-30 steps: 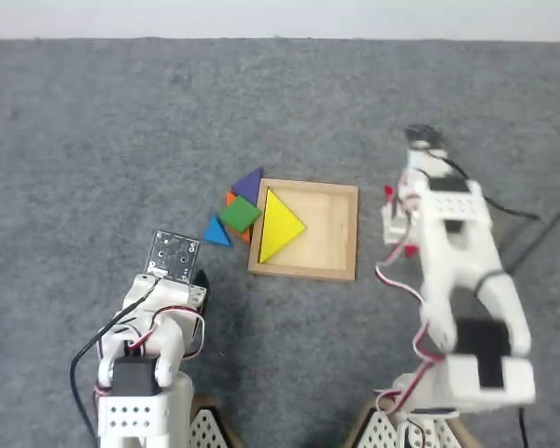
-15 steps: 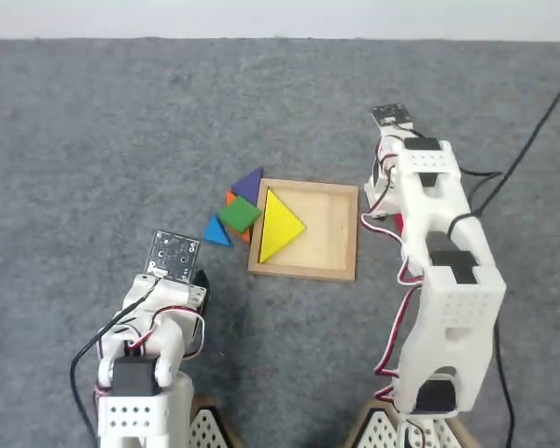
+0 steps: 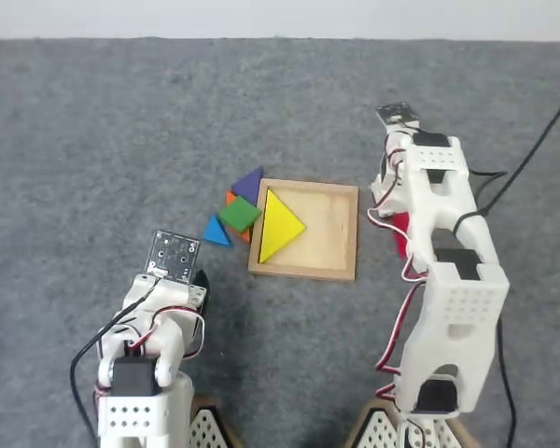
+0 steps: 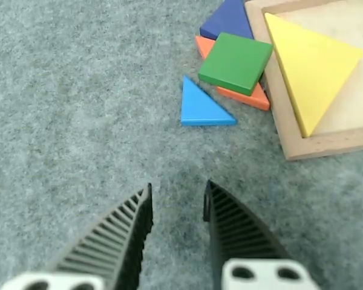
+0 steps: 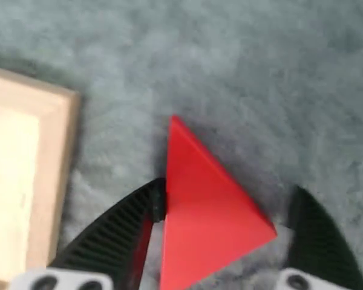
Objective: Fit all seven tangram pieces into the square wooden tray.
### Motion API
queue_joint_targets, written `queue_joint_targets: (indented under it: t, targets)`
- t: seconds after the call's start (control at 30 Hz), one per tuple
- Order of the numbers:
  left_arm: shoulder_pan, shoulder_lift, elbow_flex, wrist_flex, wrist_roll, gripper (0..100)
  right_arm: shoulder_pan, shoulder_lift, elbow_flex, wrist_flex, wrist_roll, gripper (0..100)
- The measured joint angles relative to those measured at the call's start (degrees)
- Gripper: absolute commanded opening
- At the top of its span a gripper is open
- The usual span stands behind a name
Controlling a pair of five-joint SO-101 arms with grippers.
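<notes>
The red triangle (image 5: 199, 205) lies between the right tool's (image 5: 228, 196) wide-open fingers (image 5: 118, 232), ungripped, just beside the tray (image 5: 54, 181). The left tool (image 4: 178, 196), open and empty, is well apart.

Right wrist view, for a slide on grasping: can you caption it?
Right gripper open astride the red triangle lying on grey carpet, beside the wooden tray.

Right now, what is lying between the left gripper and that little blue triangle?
Nothing but bare grey carpet. In the left wrist view, the stretch from the open left gripper to the blue triangle has no piece on it.
</notes>
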Motion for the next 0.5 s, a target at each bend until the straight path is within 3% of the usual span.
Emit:
queue_joint_targets:
  t: [0.5]
  targets:
    - [0.0,0.0,0.0,0.0,0.0,14,1.7,2.5,-1.8,3.2,-0.1,30.2]
